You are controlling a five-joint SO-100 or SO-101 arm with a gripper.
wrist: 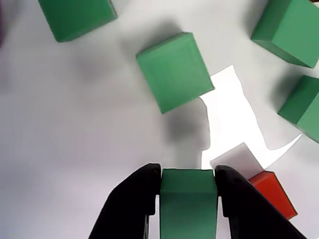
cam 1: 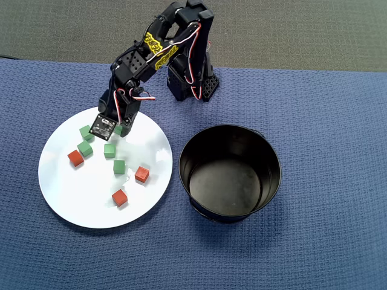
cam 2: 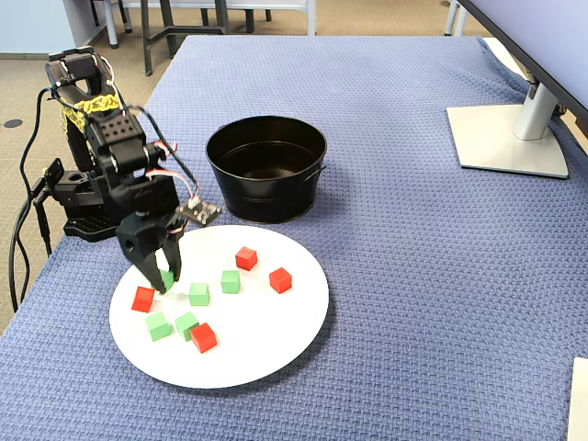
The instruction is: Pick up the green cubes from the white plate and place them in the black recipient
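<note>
**Green cube pinched at the plate's edge**

My gripper (wrist: 188, 186) was closed narrowly on one green cube (wrist: 188, 199), a black finger (wrist: 134, 199) pressed to each of its sides, low over the white plate (cam 2: 276, 340). In the fixed view I stood at the plate's left rim, a red cube (cam 2: 142, 299) just left of my fingers. To the right lay four more green cubes (cam 2: 198, 294) and three other red cubes (cam 2: 280, 279), loosely scattered with bare plate between them. Farther right on the overhead view, the black recipient (cam 1: 266, 181) sat just beside the plate, apart from it, on the blue mat (cam 1: 326, 121), which lay open around it.
</note>
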